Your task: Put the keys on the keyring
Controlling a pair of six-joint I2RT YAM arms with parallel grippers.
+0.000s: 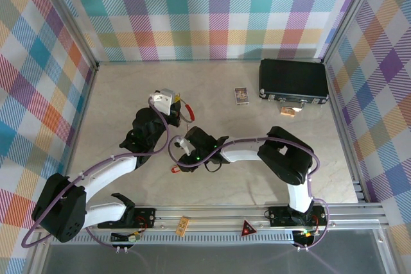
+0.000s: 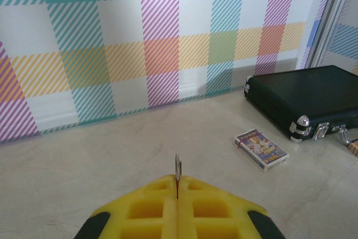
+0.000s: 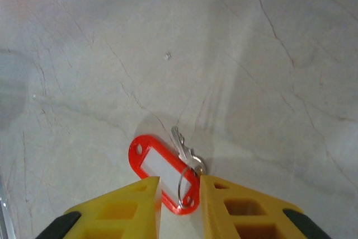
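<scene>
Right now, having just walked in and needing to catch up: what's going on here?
The left gripper pinches the thin keyring edge-on in its shut jaws. The right gripper is down at a red key tag lying on the table, jaws either side of it; whether they grip it yet is unclear.

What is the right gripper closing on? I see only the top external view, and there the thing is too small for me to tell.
Observer: In the right wrist view, the right gripper straddles one end of a red key tag that lies on the table. I cannot tell whether it pinches the tag yet.
Operator: And what does the left gripper hold?
Observer: In the left wrist view, the left gripper is shut on the keyring, which shows edge-on as a thin metal sliver standing up between the yellow fingers.
</scene>
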